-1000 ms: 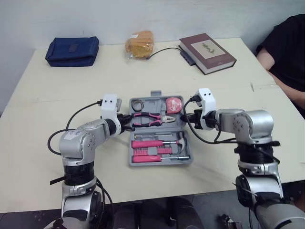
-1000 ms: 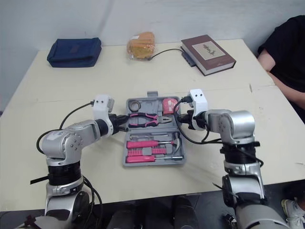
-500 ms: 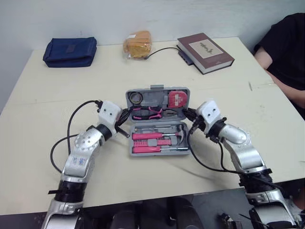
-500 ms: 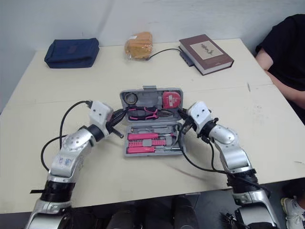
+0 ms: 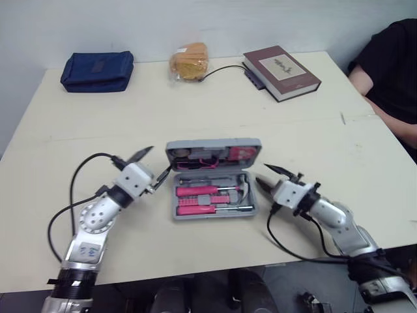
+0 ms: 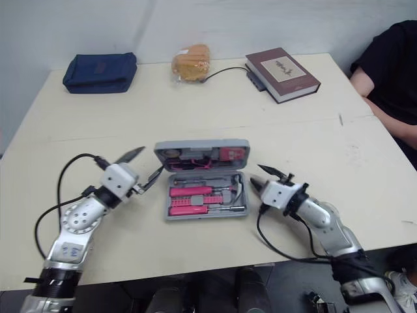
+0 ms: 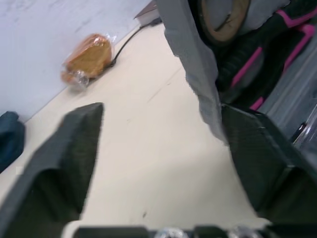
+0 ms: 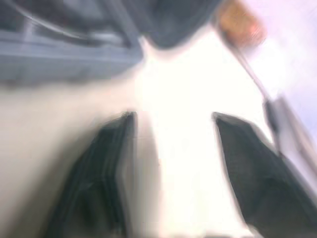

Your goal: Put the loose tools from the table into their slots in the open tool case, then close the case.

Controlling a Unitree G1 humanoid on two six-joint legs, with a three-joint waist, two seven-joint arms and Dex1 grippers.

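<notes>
The left gripper [image 5: 158, 160] hung above the table [image 5: 78, 130] just left of the tool case [image 5: 212, 214], its two black fingers spread wide and holding nothing; one fingertip pointed up and away, the other reached toward the left end of the lid [image 5: 213, 144]; in the left wrist view that finger [image 7: 257, 153] lay just beside the lid's grey edge, though whether they touched could not be told. The case lay in the middle of the near half of the table, between the two grippers; the right gripper [image 5: 262, 174] lay just right of it, near the base's right end, fingers parted and empty, with a gap to the case.

The lid stood half raised, so its contents were seen at a steep slant and partly hidden behind its rim; a dark roll [image 7: 223, 12], pink-handled pliers [image 5: 208, 161] and something red [image 5: 242, 153] at the right end could be made out. The right wrist view was too smeared to show more than two dark fingers and a grey edge.

The case was grey plastic, rectangular with rounded corners; pink-handled tools [image 5: 199, 191] lay in rows in the base, with a metal piece to their right.
</notes>
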